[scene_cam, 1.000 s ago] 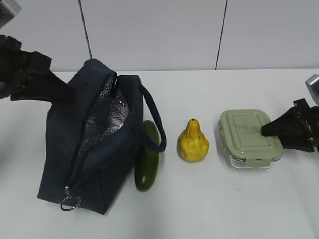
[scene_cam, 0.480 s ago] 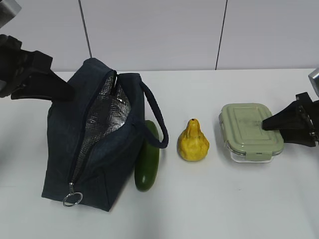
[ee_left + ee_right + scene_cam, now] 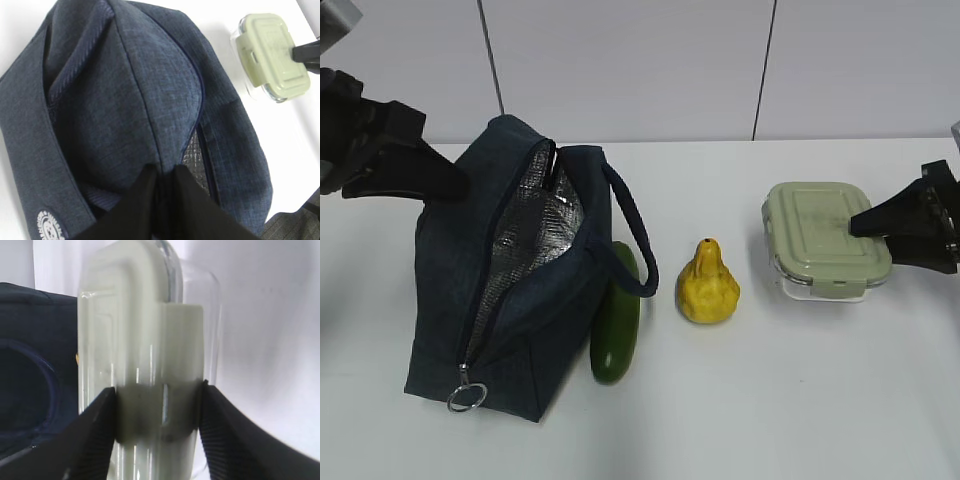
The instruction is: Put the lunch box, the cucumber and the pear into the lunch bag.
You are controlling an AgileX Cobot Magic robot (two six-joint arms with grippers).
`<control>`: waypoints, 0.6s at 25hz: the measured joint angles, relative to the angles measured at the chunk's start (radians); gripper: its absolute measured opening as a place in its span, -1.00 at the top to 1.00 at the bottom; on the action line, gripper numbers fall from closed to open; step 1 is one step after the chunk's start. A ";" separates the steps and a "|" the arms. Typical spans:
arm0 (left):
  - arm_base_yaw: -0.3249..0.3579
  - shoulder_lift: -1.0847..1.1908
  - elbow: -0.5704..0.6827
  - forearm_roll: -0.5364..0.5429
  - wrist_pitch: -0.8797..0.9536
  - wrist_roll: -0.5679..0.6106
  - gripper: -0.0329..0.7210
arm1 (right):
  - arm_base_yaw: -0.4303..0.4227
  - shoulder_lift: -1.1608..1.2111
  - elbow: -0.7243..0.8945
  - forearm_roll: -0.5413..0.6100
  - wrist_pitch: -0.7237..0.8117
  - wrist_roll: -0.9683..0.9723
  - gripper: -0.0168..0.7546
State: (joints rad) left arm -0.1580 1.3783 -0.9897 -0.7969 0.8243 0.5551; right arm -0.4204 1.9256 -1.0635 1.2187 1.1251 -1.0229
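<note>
Both fingers clamped: right [image 3: 159, 412] on lunch box [image 3: 825, 250], long axis sideways; left [image 3: 161, 172] pinching lunch bag [image 3: 510, 280].

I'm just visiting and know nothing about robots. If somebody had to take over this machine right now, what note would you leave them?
Left tool: shut on the fabric of the lunch bag, at its far end by the opening.
Right tool: closed on one end of the lunch box, one finger above the lid, one below.
The bag is unzipped, silver lining showing. The cucumber lies against its side and the pear stands between cucumber and box.
Done: bag open, box gripped.
Left: box, cucumber and pear all need to go into the bag.
</note>
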 joint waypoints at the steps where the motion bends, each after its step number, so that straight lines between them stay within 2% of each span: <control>1: 0.000 0.000 0.000 0.000 -0.001 0.000 0.86 | 0.000 -0.007 0.000 0.002 0.000 0.001 -0.05; 7: 0.000 0.000 0.000 0.000 -0.001 0.000 0.86 | 0.004 -0.047 0.000 0.004 0.002 0.017 -0.05; 15: 0.000 0.000 0.000 0.000 -0.002 0.000 0.86 | 0.084 -0.102 0.000 0.054 0.011 0.023 -0.05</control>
State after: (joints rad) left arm -0.1580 1.3783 -0.9897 -0.7969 0.8225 0.5551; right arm -0.3364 1.8235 -1.0635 1.2723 1.1357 -1.0000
